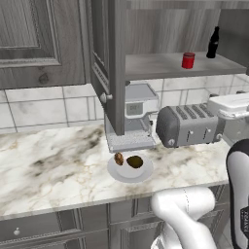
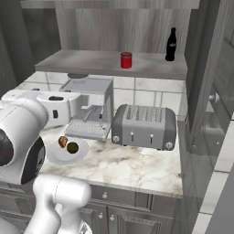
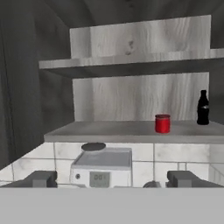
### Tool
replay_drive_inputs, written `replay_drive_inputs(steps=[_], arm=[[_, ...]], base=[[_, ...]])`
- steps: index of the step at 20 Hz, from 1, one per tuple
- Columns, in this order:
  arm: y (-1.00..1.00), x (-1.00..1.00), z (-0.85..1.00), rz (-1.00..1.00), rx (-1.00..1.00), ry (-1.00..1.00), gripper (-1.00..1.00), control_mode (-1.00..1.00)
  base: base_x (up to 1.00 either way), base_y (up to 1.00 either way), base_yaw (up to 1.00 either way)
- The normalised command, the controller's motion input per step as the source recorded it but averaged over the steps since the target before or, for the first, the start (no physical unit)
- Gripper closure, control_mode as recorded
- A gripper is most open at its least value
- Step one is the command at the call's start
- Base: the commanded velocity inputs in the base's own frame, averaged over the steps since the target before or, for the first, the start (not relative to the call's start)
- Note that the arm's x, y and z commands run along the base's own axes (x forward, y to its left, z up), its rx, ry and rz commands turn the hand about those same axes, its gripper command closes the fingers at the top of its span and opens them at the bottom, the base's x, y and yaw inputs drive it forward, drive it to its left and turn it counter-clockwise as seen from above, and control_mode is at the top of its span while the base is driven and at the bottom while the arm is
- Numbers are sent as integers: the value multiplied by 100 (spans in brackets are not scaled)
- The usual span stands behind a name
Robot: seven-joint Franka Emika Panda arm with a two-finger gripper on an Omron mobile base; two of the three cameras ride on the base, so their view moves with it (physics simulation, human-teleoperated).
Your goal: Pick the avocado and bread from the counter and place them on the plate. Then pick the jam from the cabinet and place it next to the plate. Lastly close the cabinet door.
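Kitchen wall cabinet (image 1: 58, 44) stands open above the counter (image 1: 53, 165). We find the plate (image 1: 115, 172) near the counter's front edge, bearing the avocado (image 1: 134, 161) and bread (image 1: 118, 158). 1 jam (image 3: 162, 124) jar sits upright on the shelf, toward its front edge. We judge it light, rigid, smooth, possibly slippery; grasp across its sides, below the lid. Gripper (image 3: 111, 179) jaws stand wide, empty.
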Motion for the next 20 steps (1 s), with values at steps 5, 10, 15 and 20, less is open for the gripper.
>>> replay_drive_inputs(steps=[5, 10, 15, 20], arm=[[1, 0, 0, 0, -1, 0, -100, -100], [-31, 0, 0, 0, 0, 0, -100, -100], [-48, 12, 1, 0, 3, 0, -100, -100], [-39, 29, 9, 0, 5, 0, -100, -100]], base=[[0, 0, 0], [0, 0, 0], [0, 0, 0], [0, 0, 0]])
